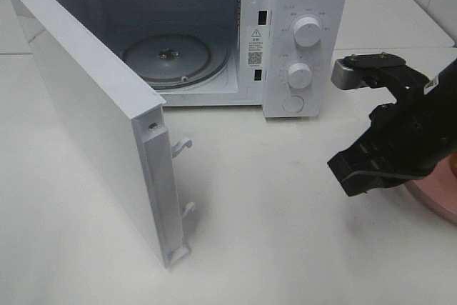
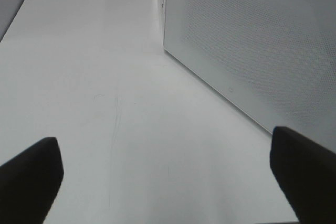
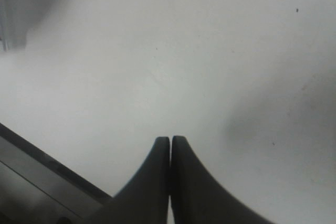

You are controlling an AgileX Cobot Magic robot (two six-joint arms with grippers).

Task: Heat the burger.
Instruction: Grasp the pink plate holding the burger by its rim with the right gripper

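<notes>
Here, left hand (image 2: 164, 148) spread wide, empty, right hand (image 3: 170, 141) pressed shut, seemingly holding nothing.

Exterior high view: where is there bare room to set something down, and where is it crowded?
The widest bare table lies between the open door and the right gripper, in front of the microwave. The turntable inside is bare too. It is crowded at the right edge, where the gripper overlaps the pink plate.

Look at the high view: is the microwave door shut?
No, the microwave door stands swung wide open to the left, showing the glass turntable inside the cavity.
</notes>
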